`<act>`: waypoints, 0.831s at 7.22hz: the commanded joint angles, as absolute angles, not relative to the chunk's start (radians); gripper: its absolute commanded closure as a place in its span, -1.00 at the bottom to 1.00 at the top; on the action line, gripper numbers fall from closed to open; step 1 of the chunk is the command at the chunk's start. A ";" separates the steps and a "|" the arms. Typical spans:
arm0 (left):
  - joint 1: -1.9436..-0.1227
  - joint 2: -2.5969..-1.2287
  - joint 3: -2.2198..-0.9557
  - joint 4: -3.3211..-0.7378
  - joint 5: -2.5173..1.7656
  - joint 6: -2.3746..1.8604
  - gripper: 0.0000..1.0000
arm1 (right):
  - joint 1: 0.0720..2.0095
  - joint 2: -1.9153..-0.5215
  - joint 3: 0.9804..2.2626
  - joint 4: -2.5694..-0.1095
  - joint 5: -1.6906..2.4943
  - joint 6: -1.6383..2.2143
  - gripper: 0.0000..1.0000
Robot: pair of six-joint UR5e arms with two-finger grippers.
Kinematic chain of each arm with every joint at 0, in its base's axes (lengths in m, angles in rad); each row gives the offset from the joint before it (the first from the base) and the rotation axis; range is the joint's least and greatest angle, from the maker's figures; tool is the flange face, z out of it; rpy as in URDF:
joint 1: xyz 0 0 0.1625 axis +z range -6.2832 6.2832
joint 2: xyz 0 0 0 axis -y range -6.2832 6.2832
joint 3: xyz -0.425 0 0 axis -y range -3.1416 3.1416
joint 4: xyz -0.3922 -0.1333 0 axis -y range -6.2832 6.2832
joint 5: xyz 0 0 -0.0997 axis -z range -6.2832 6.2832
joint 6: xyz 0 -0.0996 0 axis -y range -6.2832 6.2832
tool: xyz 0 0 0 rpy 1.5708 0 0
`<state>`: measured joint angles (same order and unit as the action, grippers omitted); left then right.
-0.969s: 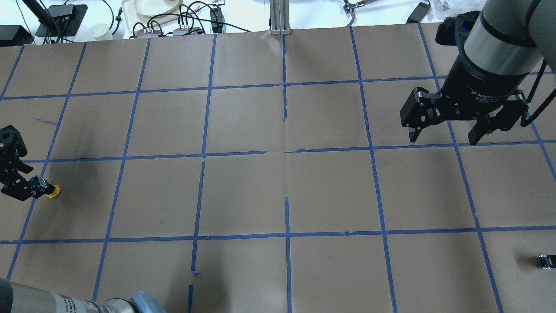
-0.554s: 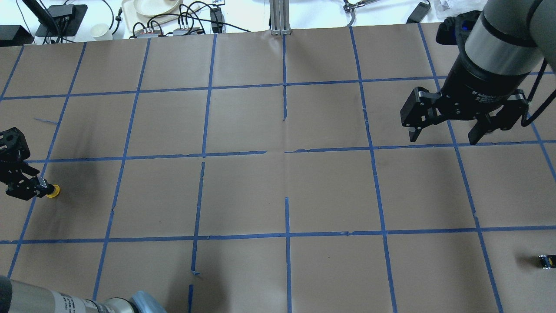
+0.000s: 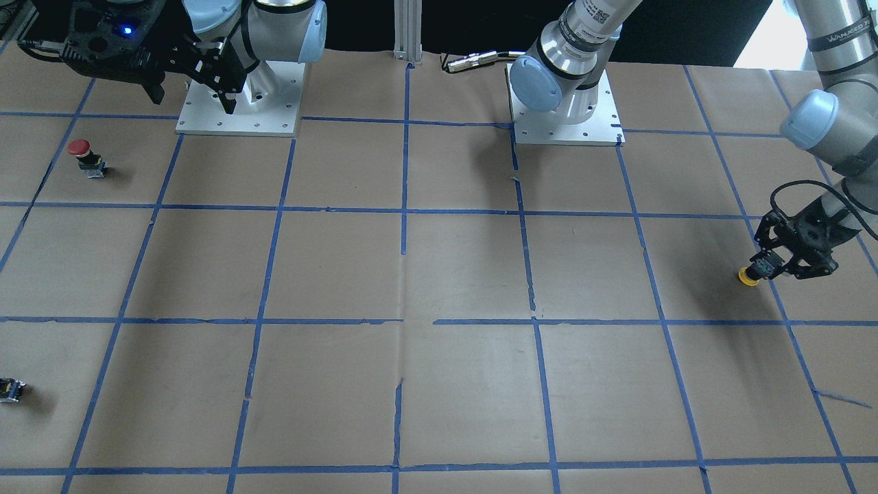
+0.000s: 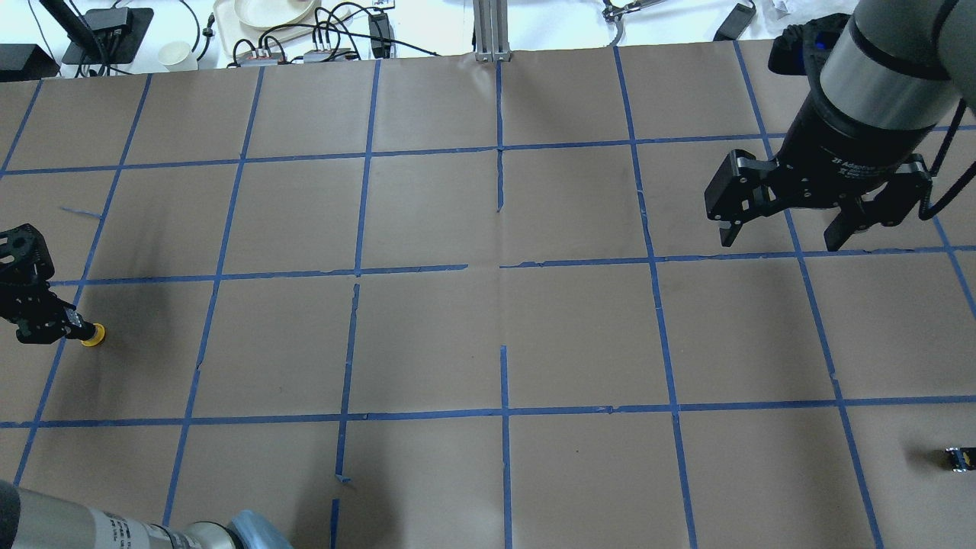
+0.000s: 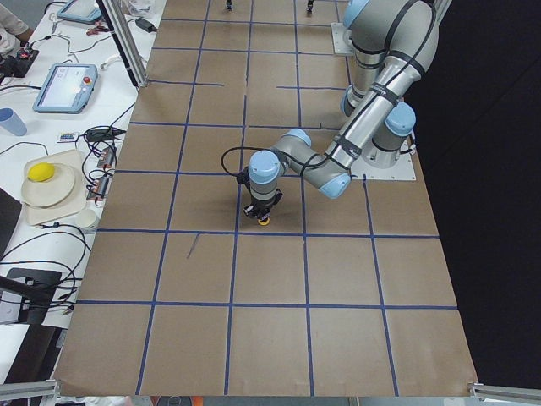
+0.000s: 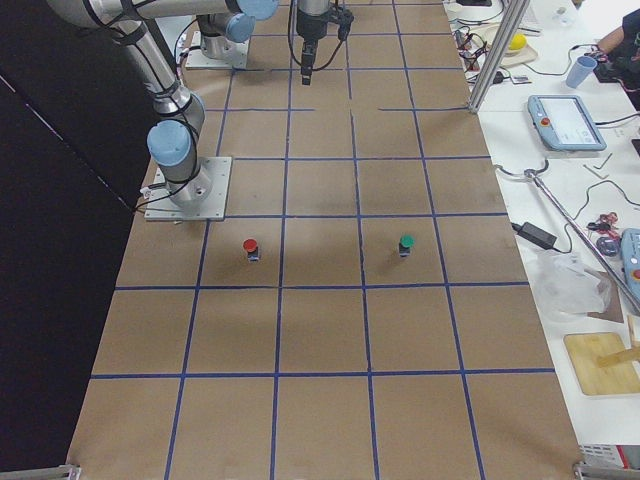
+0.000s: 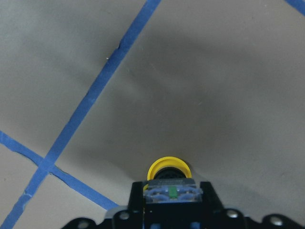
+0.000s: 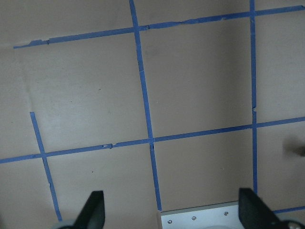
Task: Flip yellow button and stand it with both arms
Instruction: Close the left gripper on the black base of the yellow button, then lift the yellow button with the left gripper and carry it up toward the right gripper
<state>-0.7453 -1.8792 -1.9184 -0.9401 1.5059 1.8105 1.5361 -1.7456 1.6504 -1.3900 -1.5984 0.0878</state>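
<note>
The yellow button [image 4: 92, 334] is at the table's far left, its yellow cap [image 7: 167, 169] low at the paper and pointing away from the gripper. My left gripper [image 4: 69, 326] is shut on its black-and-silver body, which also shows in the front view [image 3: 748, 276]. My right gripper [image 4: 779, 240] is open and empty, held above the table at the far right, well away from the button. Its fingers [image 8: 93, 210] frame bare paper in the right wrist view.
A red-capped button [image 3: 82, 152] stands near the right arm's base plate [image 3: 274, 110]. A green-capped button [image 6: 406, 243] stands further out on that side. The red-capped button's body shows at the right edge of the top view. Blue tape lines grid the brown paper.
My left gripper's fingers have closed from wide open onto the yellow button's body. The right gripper has shifted very slightly.
</note>
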 commanded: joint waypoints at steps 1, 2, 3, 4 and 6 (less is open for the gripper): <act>-0.765 -1.827 -1.911 -1.026 1.393 1.798 0.96 | 1.537 -1.746 1.652 -1.384 -1.594 0.094 -1.00; -0.794 -1.757 -1.892 -1.207 1.328 1.742 0.96 | 1.536 -1.746 1.654 -1.384 -1.592 0.098 -1.00; -0.828 -1.694 -1.860 -1.405 1.251 1.661 0.96 | 1.536 -1.743 1.654 -1.387 -1.594 0.101 -1.00; -0.886 -1.653 -1.812 -1.571 1.196 1.516 0.96 | 1.536 -1.743 1.654 -1.391 -1.592 0.107 -1.00; -1.056 -1.589 -1.723 -1.829 1.014 1.236 0.96 | 1.525 -1.733 1.652 -1.404 -1.598 0.185 -1.00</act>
